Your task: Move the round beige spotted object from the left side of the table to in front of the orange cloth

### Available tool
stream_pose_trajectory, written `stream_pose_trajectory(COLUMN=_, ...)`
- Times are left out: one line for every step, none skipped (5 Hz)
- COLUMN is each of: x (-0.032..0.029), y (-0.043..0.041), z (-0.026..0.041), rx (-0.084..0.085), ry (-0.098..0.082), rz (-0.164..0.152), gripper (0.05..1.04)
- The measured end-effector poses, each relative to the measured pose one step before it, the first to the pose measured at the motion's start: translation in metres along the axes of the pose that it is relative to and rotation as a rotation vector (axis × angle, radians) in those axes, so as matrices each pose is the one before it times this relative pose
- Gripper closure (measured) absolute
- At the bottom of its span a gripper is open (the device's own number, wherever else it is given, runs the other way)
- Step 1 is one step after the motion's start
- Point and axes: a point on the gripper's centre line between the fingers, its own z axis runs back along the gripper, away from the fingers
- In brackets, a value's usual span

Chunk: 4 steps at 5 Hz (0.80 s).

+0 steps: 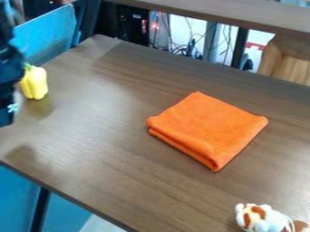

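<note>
The black gripper (7, 81) is at the left edge of the camera view, partly cut off by the frame. Right beside it is a yellow toy bell pepper (35, 83) with a green stem, upright; I cannot tell whether the two touch. A folded orange cloth (209, 129) lies on the brown wooden table (121, 149), right of the middle and well away from the gripper. At the bottom right, a small white and orange plush toy (260, 218) lies near the table's front edge, partly cut off.
A blue chair (48, 34) stands behind the table's far left corner. Beyond the far edge are cables (191, 47), dark metal posts and another wooden surface (242, 12). The table's near edge runs diagonally from the left side to the bottom.
</note>
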Motion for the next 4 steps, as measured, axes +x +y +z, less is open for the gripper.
stream_pose_trajectory(x=0.03318, y=-0.04726, z=0.00352, rx=0.0597, ry=0.0238, rz=-0.2160, gripper=0.506)
stream_pose_trajectory(x=0.02590, y=-0.04601, z=0.00400, rx=0.0654, ry=0.0060, rz=-0.1847, gripper=0.506)
stream_pose_trajectory(x=0.03699, y=-0.03295, z=0.00299, rx=0.0254, ry=0.0040, rz=-0.1222, gripper=0.506)
stream_pose_trajectory(x=0.03399, y=-0.03008, z=0.00186, rx=0.0089, ry=0.0170, rz=-0.0529, gripper=0.506)
